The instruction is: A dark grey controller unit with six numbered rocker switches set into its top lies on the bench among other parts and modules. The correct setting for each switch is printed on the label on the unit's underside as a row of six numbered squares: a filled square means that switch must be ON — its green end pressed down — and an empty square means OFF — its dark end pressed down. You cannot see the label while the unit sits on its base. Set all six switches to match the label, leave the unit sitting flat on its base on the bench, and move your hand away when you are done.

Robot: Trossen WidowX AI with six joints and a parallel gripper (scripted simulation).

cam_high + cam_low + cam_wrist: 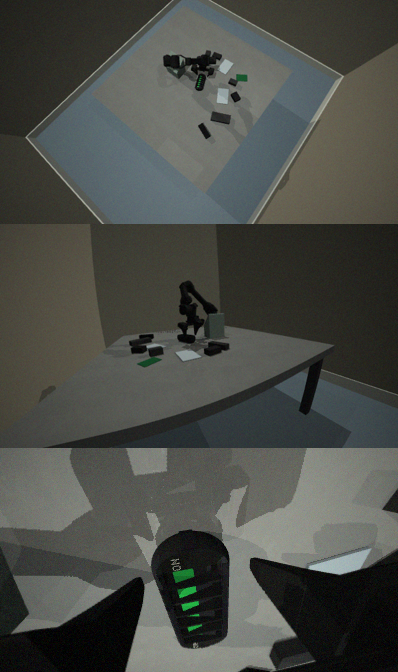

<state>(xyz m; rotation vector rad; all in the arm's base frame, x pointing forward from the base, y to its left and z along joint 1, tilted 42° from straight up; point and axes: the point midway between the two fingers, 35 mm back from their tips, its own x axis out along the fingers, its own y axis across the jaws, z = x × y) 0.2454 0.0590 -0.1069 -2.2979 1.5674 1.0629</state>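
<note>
The dark grey controller unit sits flat on its base on the bench, with its row of rocker switches facing up. In the wrist view several switches show green faces, and an "ON" mark stands at the far end of the row. The label on the underside is hidden. My gripper is open and empty. It hangs just above the unit, with one finger on each side of it and not touching it.
A grey-green box stands behind the unit by the arm. Two white cards, a green card and several dark blocks lie around.
</note>
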